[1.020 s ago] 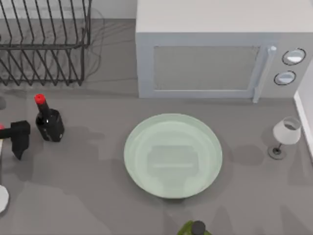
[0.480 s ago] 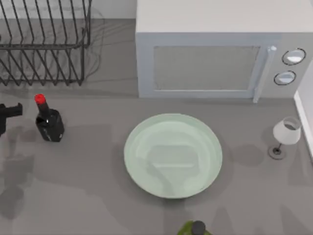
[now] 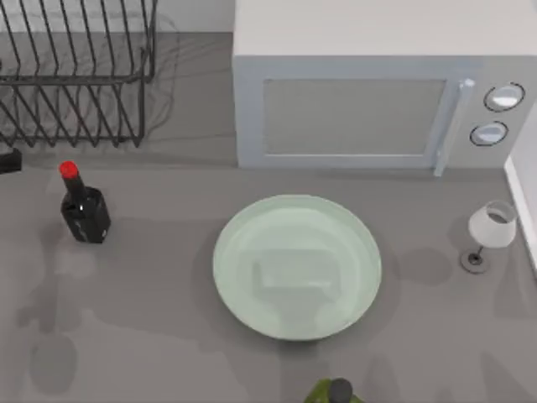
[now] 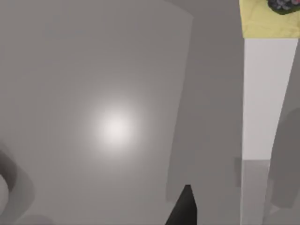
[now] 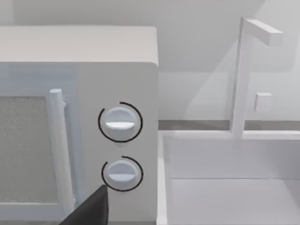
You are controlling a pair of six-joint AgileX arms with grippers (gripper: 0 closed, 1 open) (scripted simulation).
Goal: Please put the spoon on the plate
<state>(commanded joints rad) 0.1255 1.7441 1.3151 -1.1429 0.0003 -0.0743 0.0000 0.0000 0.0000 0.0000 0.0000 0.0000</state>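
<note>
Here, the plate point(image 3: 296, 266) sits bare on grey table point(image 3: 168, 336), seemingly before microwave point(image 3: 369, 92).

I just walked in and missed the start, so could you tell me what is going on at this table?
The spoon is being handled at this moment. The large round pale green plate lies bare in the middle of the table, in front of the grey microwave. A black bottle with a red cap stands at its left and a wine glass at its right. The left tool is at the table's left edge.
</note>
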